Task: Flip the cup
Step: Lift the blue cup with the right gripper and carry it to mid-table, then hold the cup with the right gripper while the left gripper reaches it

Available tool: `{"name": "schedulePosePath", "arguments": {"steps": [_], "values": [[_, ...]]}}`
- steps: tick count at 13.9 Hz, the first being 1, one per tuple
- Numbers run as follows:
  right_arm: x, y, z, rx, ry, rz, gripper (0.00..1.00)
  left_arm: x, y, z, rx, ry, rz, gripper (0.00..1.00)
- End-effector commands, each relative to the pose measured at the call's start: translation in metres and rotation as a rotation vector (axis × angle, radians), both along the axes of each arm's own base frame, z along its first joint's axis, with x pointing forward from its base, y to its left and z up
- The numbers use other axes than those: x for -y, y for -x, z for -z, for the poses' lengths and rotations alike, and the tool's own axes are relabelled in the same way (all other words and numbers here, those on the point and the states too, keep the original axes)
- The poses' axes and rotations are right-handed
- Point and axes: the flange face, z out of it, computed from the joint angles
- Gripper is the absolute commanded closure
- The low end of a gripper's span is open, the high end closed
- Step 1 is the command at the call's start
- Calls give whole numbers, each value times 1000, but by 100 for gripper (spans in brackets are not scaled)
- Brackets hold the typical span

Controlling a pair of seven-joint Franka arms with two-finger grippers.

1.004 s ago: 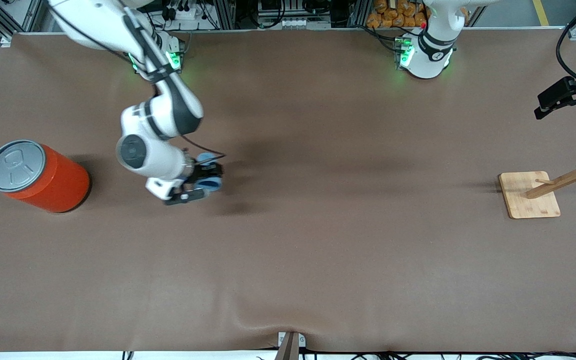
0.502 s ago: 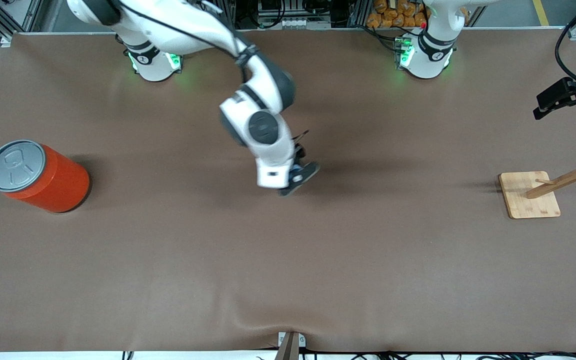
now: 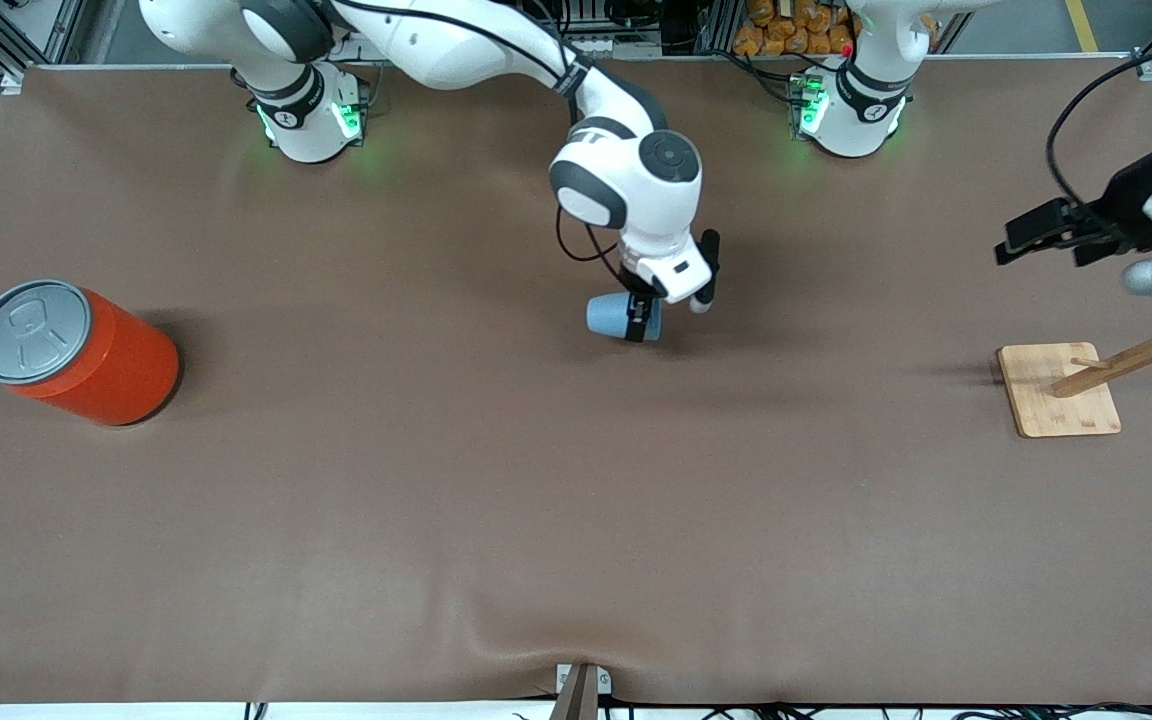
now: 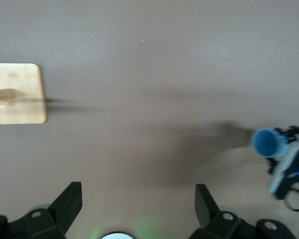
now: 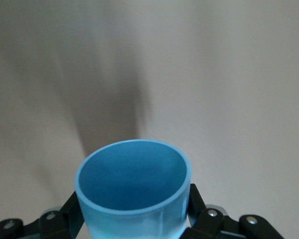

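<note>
While the right arm reaches out from its base over the middle of the brown tabletop (image 3: pixel 576 520), its right claw (image 3: pixel 643 318) hangs in the air, clenched on the small light-blue tapered cup (image 3: pixel 611 315). From the front view the cup lies tipped on its side in the grip, its body sticking out from the black fingers (image 3: pixel 648 312) toward the right arm's end of the tabletop. A dark shadow of arm and cup falls on the brown surface just beneath them. The right wrist view looks straight into the cup's open mouth (image 5: pixel 133 189): the blue inside is bare, and the black finger pieces (image 5: pixel 204 219) press against its wall on both sides.

At the left arm's end of the tabletop, the left claw (image 3: pixel 1046 238) waits in the air, its black fingers spread wide and gripping nothing; it is over the tabletop near the wooden stand. The left wrist view shows both of its fingers (image 4: pixel 64 204) well apart, and farther off the cup (image 4: pixel 268 143) in the other arm's grip.

A pale bamboo cup stand with a flat square base and slanted pegs (image 3: pixel 1061 390) rests on the tabletop at the left arm's end. A large orange cylindrical can with a grey lid (image 3: pixel 76 350) stands upright at the right arm's end, well apart from the cup.
</note>
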Motion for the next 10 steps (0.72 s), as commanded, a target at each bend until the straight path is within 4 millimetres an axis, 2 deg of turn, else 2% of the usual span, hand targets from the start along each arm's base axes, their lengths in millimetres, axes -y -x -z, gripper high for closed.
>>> {"name": "schedulePosePath", "arguments": {"steps": [1, 2, 4, 7, 9, 10], "values": [[-11, -2, 35, 49, -1, -50, 78, 21, 0, 33, -7, 42, -4, 0], [-12, 0, 48, 54, -3, -51, 78, 32, 1, 45, -5, 54, 5, 0], [-10, 1, 58, 58, 7, -43, 77, 46, 2, 68, -11, 106, -5, 0], [-12, 7, 68, 69, 31, -60, 65, 65, -1, 99, -65, 192, -21, 0], [-12, 9, 70, 84, 41, -52, 0, 78, -3, 116, -100, 214, -11, 0], [-11, 9, 71, 84, 42, -42, 0, 84, -5, 125, -108, 225, -10, 0]]}}
